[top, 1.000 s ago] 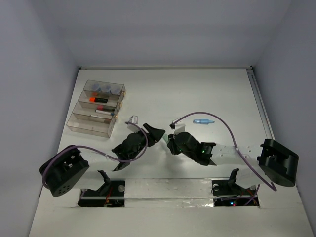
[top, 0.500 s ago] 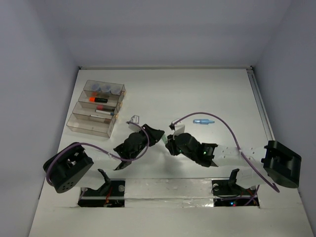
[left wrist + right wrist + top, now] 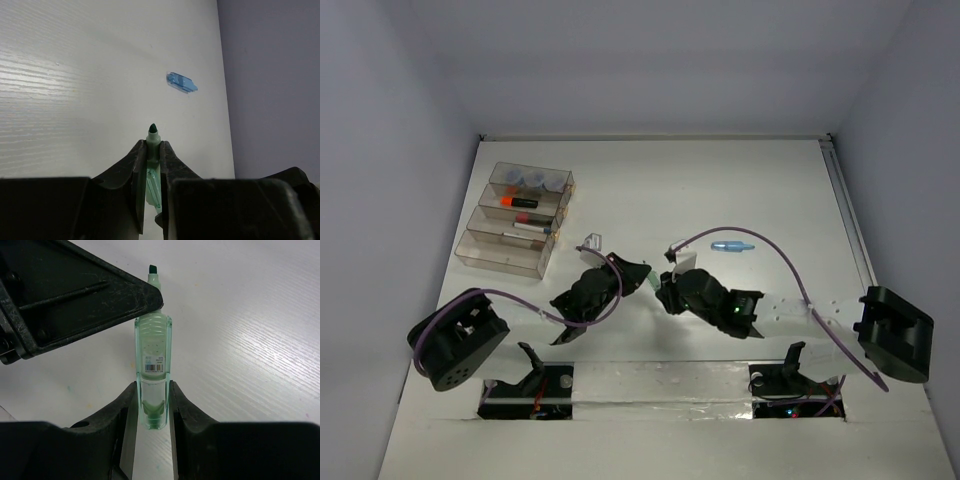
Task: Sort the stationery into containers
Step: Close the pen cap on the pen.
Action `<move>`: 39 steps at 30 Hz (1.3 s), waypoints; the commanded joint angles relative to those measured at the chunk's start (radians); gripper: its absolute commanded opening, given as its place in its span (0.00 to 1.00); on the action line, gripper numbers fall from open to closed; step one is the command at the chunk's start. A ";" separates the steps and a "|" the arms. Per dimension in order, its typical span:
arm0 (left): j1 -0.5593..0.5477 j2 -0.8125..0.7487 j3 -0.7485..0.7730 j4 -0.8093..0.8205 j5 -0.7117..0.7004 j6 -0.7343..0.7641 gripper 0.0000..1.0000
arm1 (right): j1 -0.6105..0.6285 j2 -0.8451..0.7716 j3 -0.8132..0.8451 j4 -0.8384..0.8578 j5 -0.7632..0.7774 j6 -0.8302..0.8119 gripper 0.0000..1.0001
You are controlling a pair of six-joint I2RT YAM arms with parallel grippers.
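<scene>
My left tool has moved closer, so it and my right tool both grasp the green marker (image 3: pixel 153 347), probably mid-handover.

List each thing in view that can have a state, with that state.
green marker: uncapped, tip bare, held by both arms at once.
left gripper: fingers shut on the green marker, near its tip.
right gripper: fingers shut on the green marker's rear end.
light blue item: lying loose on the table.
bins: open-topped, partly filled.
pots: sitting in the far bin.
</scene>
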 commanded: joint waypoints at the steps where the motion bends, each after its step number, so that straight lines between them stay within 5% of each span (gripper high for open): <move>1: -0.007 -0.038 0.040 0.012 -0.033 0.031 0.00 | 0.014 -0.049 0.005 0.027 -0.061 0.018 0.14; 12: 0.004 -0.201 0.092 -0.233 -0.150 0.232 0.00 | 0.014 -0.141 0.050 -0.191 -0.248 0.058 0.13; 21: 0.004 -0.199 0.126 -0.204 0.151 0.543 0.01 | 0.014 -0.132 0.296 -0.556 -0.445 0.073 0.09; 22: 0.004 -0.236 0.122 -0.213 0.152 0.543 0.11 | 0.014 -0.126 0.315 -0.574 -0.464 0.070 0.09; 23: 0.004 -0.259 0.117 -0.229 0.149 0.543 0.33 | 0.014 -0.121 0.332 -0.590 -0.471 0.068 0.09; 27: 0.004 -0.405 0.117 -0.327 0.088 0.543 0.69 | -0.047 -0.109 0.398 -0.642 -0.481 0.056 0.06; 34: 0.004 -0.707 0.017 -0.485 0.008 0.478 0.72 | -0.148 -0.083 0.452 -0.668 -0.515 0.027 0.05; 39: 0.004 -0.859 -0.113 -0.447 0.092 0.456 0.67 | -0.252 -0.060 0.481 -0.662 -0.572 0.022 0.05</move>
